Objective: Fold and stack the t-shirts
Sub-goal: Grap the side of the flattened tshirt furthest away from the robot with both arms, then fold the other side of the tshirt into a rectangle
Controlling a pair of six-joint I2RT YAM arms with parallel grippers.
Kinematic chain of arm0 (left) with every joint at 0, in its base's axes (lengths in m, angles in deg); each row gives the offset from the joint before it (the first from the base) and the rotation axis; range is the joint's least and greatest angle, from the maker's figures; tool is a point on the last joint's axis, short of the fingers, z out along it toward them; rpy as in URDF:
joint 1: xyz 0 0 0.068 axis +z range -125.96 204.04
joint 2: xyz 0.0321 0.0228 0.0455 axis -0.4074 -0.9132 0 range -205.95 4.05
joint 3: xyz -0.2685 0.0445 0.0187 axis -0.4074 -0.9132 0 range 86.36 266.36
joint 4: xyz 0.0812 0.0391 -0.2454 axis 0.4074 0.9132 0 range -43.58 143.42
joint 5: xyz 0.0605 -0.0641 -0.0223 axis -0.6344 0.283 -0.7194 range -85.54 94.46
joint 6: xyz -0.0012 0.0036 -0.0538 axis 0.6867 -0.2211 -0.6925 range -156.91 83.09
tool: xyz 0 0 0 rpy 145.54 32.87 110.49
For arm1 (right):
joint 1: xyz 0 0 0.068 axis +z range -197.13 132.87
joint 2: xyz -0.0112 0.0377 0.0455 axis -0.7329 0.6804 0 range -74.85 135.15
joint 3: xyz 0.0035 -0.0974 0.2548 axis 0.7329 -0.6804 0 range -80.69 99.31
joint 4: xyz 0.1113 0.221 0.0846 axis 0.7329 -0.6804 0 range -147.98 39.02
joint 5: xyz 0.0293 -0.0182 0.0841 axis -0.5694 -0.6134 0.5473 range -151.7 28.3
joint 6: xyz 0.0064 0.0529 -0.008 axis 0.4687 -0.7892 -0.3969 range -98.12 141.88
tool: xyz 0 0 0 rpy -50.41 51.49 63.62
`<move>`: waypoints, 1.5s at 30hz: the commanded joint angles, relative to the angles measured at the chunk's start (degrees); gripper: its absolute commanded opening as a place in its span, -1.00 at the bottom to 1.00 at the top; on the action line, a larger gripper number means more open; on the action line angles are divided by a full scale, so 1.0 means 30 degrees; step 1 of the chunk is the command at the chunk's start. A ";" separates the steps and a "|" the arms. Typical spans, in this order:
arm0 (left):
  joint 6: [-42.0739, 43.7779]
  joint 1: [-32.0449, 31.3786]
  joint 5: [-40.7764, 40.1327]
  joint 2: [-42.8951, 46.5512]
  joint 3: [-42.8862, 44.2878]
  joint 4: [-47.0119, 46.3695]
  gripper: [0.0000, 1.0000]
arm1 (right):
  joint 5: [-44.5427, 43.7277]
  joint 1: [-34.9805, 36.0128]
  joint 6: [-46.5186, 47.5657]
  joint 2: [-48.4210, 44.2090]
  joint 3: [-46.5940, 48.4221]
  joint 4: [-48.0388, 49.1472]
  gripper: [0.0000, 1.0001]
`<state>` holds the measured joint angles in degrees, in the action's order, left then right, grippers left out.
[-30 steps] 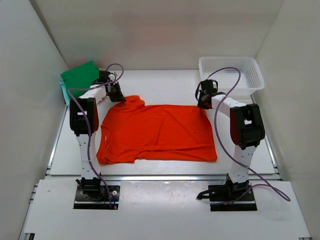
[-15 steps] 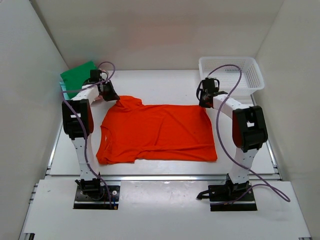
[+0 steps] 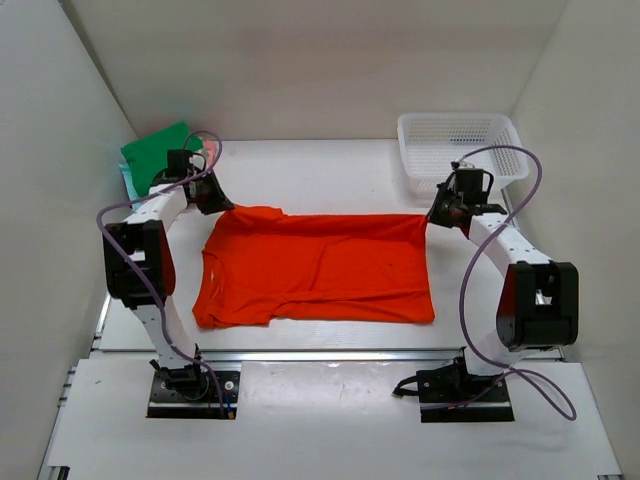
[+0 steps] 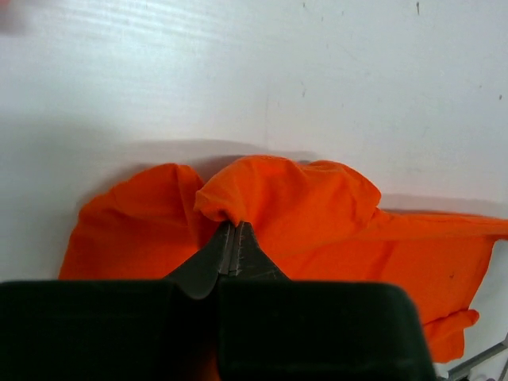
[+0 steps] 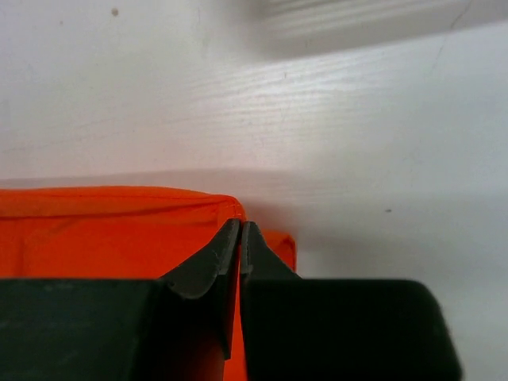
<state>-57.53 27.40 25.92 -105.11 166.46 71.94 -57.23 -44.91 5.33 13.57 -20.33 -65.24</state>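
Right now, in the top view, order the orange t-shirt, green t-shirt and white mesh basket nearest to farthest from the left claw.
1. Orange t-shirt: pinched in the left claw.
2. Green t-shirt: back-left corner.
3. White mesh basket: back right.

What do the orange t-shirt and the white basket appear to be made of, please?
The orange t-shirt seems soft matte cloth, perhaps cotton knit: it wrinkles and bunches where pinched. The white basket is probably rigid plastic, given its open mesh.

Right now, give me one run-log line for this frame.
left hand: shut on orange t-shirt far-left corner | right hand: shut on far-right corner | t-shirt: spread on table
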 commanded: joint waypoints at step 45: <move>0.0664 -0.0648 -0.2934 1.3213 -1.2342 0.2099 -1.00 | 0.1176 -0.0621 -0.0282 -0.4513 -0.5296 -0.5529 -1.00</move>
<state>-55.10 26.37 16.91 -68.59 130.59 77.69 -51.76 -46.46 3.10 -0.24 -36.79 -81.77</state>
